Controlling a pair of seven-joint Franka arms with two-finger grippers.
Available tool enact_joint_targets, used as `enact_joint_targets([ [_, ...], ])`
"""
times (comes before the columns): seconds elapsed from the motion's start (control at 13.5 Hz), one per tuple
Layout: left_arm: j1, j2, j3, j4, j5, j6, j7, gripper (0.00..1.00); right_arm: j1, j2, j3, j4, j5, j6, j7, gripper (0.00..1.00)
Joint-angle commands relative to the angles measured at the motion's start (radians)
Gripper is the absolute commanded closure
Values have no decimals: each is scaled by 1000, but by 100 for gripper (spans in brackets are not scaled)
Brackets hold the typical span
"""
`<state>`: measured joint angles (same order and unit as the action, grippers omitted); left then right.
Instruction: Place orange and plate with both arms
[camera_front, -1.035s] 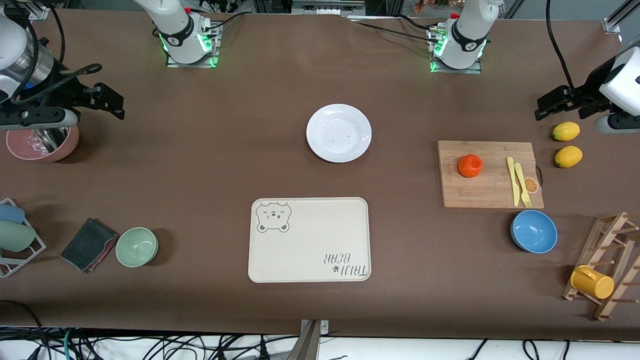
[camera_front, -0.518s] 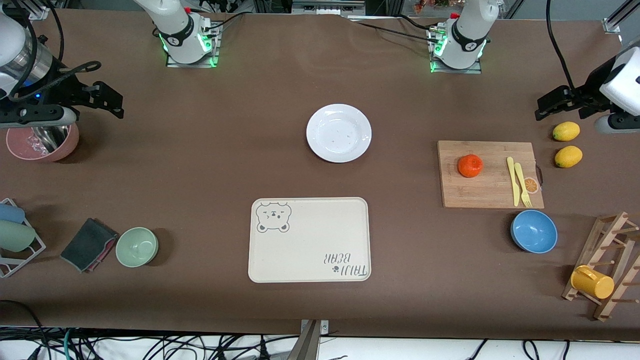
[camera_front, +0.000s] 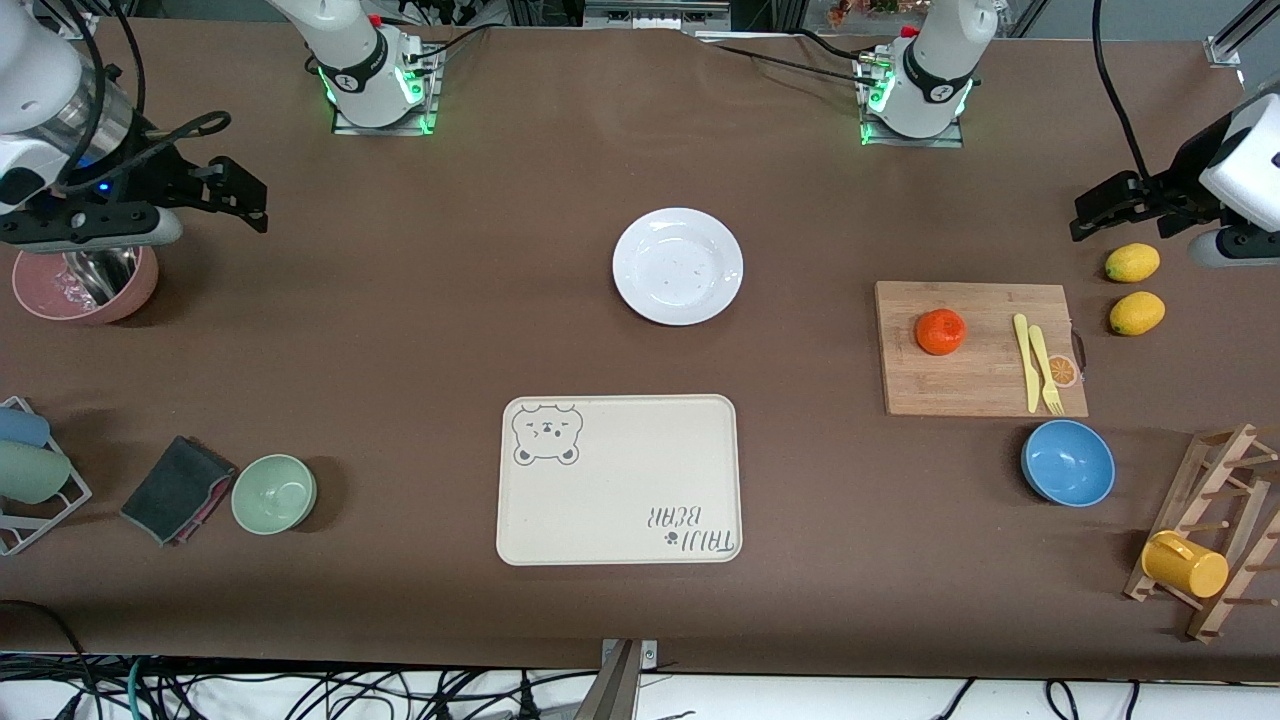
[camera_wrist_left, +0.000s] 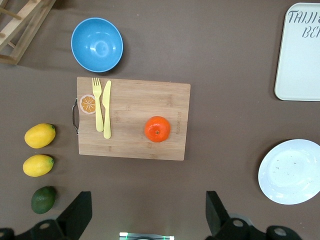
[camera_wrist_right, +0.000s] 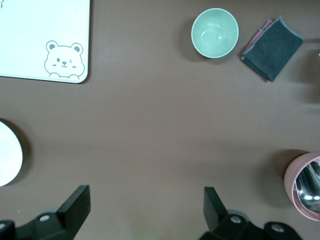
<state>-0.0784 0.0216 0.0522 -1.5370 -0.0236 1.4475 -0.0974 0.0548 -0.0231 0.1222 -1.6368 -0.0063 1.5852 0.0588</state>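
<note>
Presently the right hand hangs high over the worktop at the right arm's end, fingers spread wide and holding nothing. A pink bowl sits just beneath it; a green bowl and a dark cloth lie well apart from it, nearer the front camera.

The plate rests bare on the worktop about midway between the two hands, well apart from each. A bear-printed tray lies nearer the front camera than the plate, not touching it.

The orange sits upright on a wooden board, toward the left arm's end, beside a yellow knife and fork. A blue bowl stands just off the board.

The left hand hangs over the worktop at the left arm's end, fingers spread and empty, the orange well apart from it. Two lemons lie near this hand.
</note>
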Motion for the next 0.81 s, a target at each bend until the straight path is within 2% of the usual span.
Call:
enact_joint_targets([
  [0.0,5,1,-6,18,10,-18,-5,0,-3,-6,16,9,-3,-7,7,0],
  [0.3,5,29,-6,18,8,-7,-4,0,-3,-11,19,9,0,-16,-2,0],
  [0.44,6,40,-6,8,8,0,-5,0,-3,-23,43,12,9,-54,9,0],
  [0.74,11,27,-8,-144,10,178,1,0,-3,-40,45,31,23,-70,9,0],
])
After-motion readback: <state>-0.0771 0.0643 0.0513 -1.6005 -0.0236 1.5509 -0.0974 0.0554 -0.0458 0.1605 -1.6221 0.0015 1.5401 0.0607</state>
